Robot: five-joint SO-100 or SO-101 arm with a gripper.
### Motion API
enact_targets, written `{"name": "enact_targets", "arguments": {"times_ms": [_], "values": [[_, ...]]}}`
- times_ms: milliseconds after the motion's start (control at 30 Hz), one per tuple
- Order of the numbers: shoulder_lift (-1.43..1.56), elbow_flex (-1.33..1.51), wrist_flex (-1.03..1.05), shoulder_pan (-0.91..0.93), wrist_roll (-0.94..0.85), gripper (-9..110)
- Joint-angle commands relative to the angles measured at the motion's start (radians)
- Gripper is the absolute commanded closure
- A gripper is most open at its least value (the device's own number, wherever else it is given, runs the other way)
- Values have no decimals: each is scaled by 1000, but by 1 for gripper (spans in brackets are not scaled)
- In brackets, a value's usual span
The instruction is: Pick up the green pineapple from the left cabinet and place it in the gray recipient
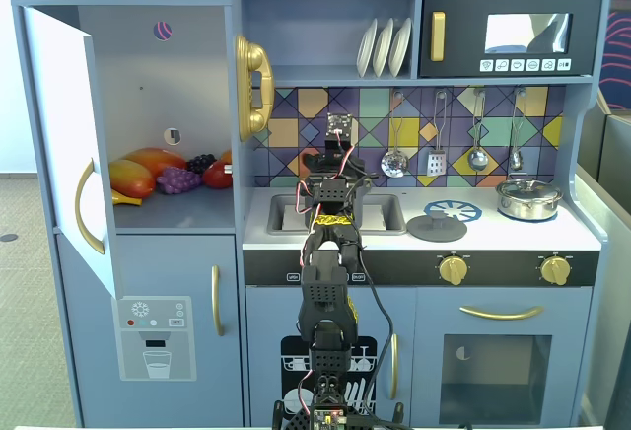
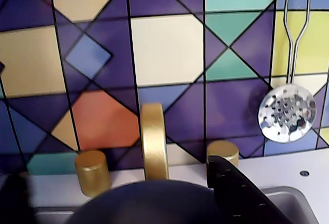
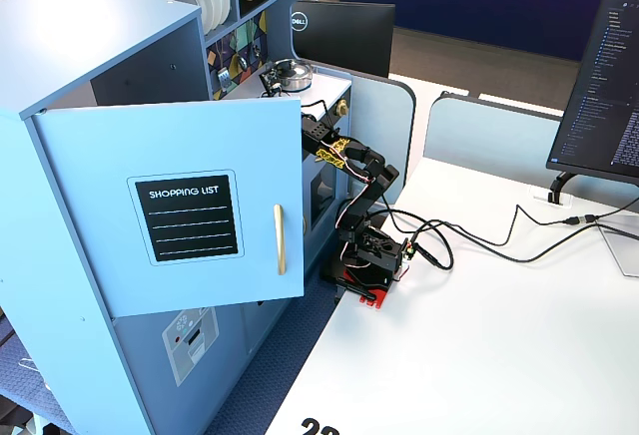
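The left cabinet [image 1: 148, 75] stands with its door [image 1: 57, 134] swung open; the door also shows in the other fixed view [image 3: 190, 206]. Its shelf holds an orange-yellow mango [image 1: 133, 178], purple grapes [image 1: 178, 180] and a red fruit. The green pineapple shows in no view. My gripper [image 1: 332, 169] hangs over the sink [image 1: 292, 215], right of the cabinet. In the wrist view the gripper [image 2: 115, 171] is open, with one black finger [image 2: 241, 193] at the right. A dark rounded blurred shape [image 2: 149, 203] lies between the fingers; I cannot tell if it is the gray recipient.
A gold faucet [image 2: 154, 142] and two gold knobs [image 2: 92, 172] stand right ahead of the gripper. A slotted spoon [image 2: 287, 113] hangs on the tiled wall. A flat gray lid [image 1: 437, 225] and a silver lidded pot [image 1: 529, 198] sit on the counter at right.
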Motion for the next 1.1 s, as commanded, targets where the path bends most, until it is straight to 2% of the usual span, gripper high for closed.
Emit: {"name": "enact_targets", "arguments": {"times_ms": [0,200,433,533,667,733,1067], "values": [[11,-100,26,12,2,54],[107,-163,114,-6,-26,59],[476,-146,586,3,11,65],[658,-48,804,14,26,72],[787,110,1031,5,-28,91],[822,227,1060,6,-26,101],[974,910,969,-6,41,101]]}}
